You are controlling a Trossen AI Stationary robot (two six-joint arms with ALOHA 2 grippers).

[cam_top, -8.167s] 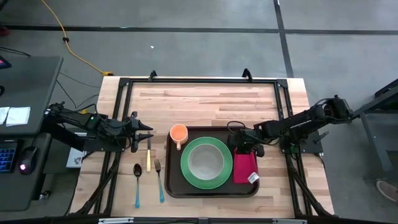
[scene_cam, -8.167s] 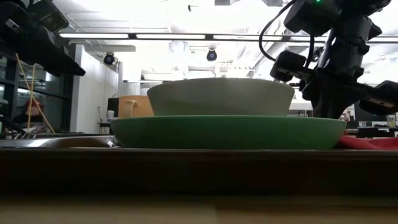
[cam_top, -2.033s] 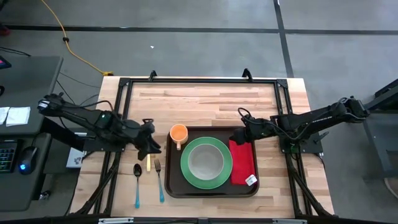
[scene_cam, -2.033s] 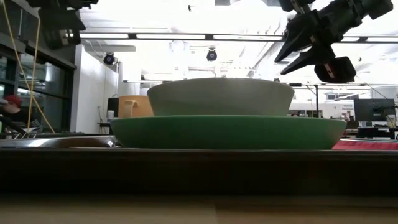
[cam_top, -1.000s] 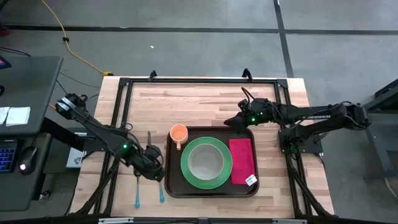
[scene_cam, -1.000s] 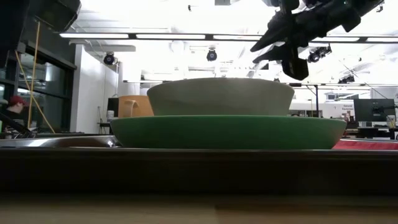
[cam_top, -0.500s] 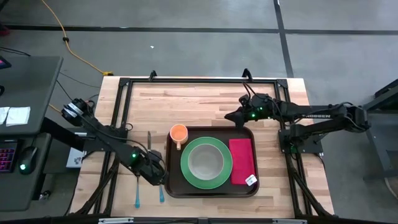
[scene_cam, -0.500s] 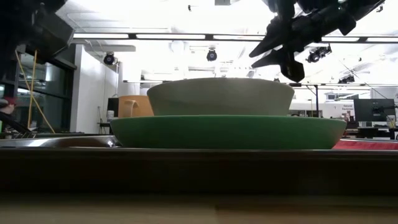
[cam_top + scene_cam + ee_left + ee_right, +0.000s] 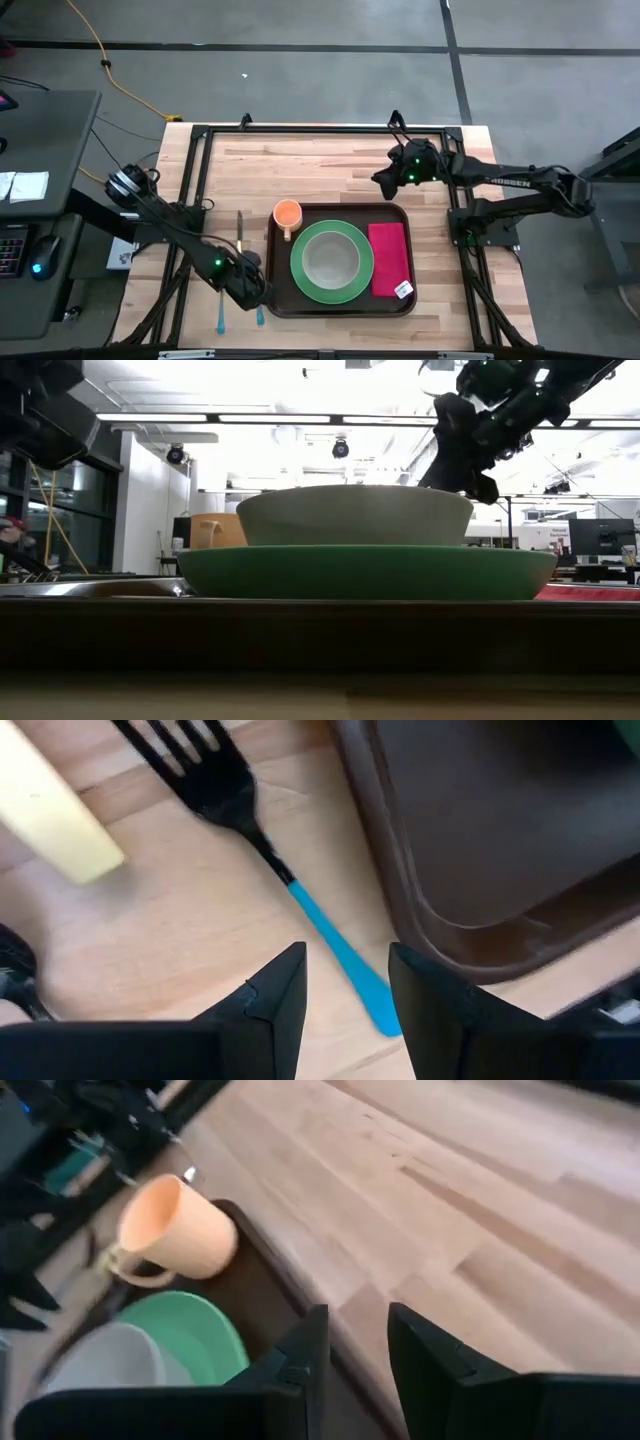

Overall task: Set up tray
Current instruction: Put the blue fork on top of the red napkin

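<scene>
Left gripper (image 9: 345,982), jaws parted, over fork (image 9: 262,850) beside tray (image 9: 283,295).

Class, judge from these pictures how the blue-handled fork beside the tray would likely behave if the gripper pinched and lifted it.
The fork lies flat on the wooden table, so the left gripper may struggle to get under its thin handle. It looks like metal, probably light. Its smooth, narrow handle could slip or swivel in a pinch, and a nudge might slide it toward the tray.
</scene>
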